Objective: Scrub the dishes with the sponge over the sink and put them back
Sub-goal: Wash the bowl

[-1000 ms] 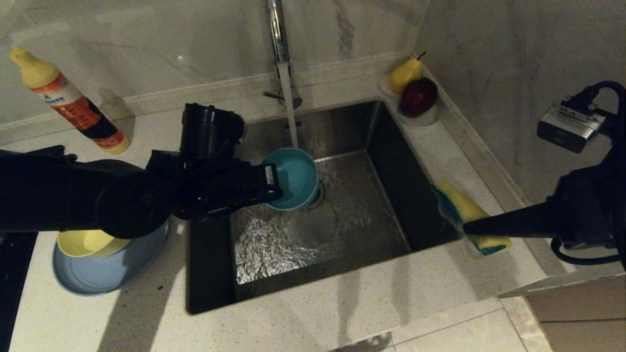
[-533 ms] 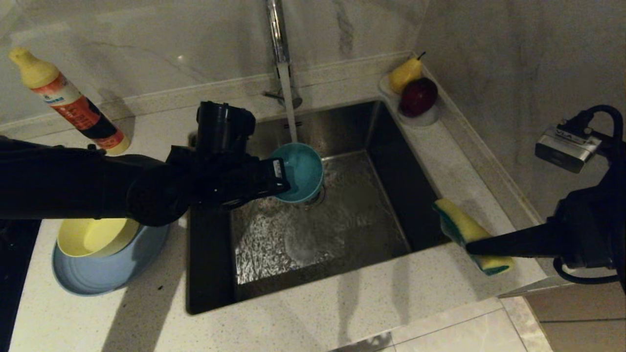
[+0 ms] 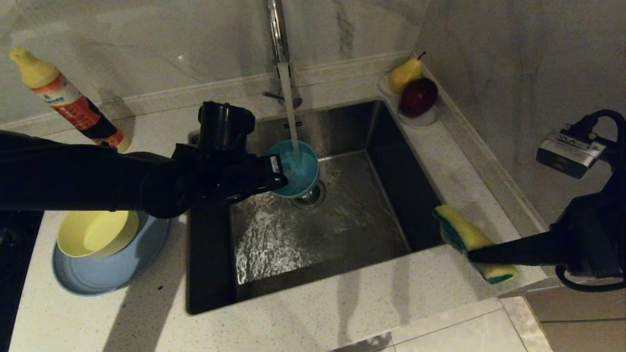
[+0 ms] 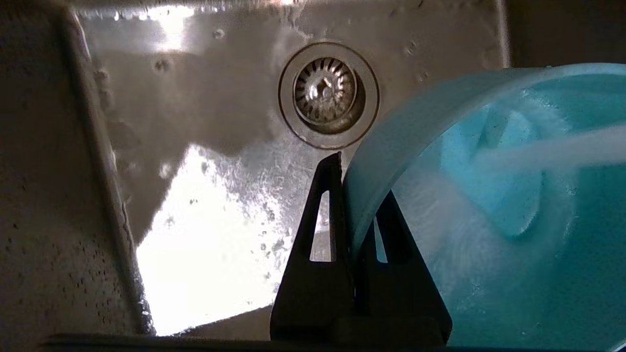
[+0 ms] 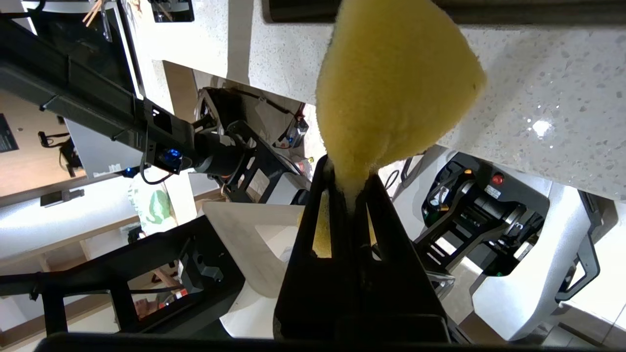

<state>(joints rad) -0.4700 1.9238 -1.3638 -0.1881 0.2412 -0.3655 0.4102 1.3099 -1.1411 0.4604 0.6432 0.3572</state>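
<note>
Left gripper: we see the left gripper (image 3: 279, 178) clamped on the rim of the small teal bowl (image 3: 299, 168), one finger inside the wall, one outside; in its wrist view the pinch point (image 4: 349, 205) sits right on the rim.
Teal bowl: tilted, held up over the large square stainless-steel sink (image 3: 376, 146), mouth facing up.
Water: we note a stream of water (image 3: 291, 117) running from the tall chrome tap (image 3: 276, 29) straight into the bowl, just beyond the left fingertips.
Drain: the round drain strainer (image 4: 325, 93) lies below the left gripper, close past the bowl's edge; sink floor wet and rippled.
Right gripper: we find the right gripper (image 3: 472, 254) squeezed tight on the soft yellow sponge with a dark green scouring side (image 3: 464, 232), held above the counter's right edge, well apart from the bowl.
Sponge: it projects ahead of the right fingertips (image 5: 349, 193), pinched thin between them.
Other dishes: the small pale-yellow bowl (image 3: 95, 233) sits in the wide light-blue plate (image 3: 112, 271) on the speckled white countertop (image 3: 313, 313), in front of and below the left arm.
</note>
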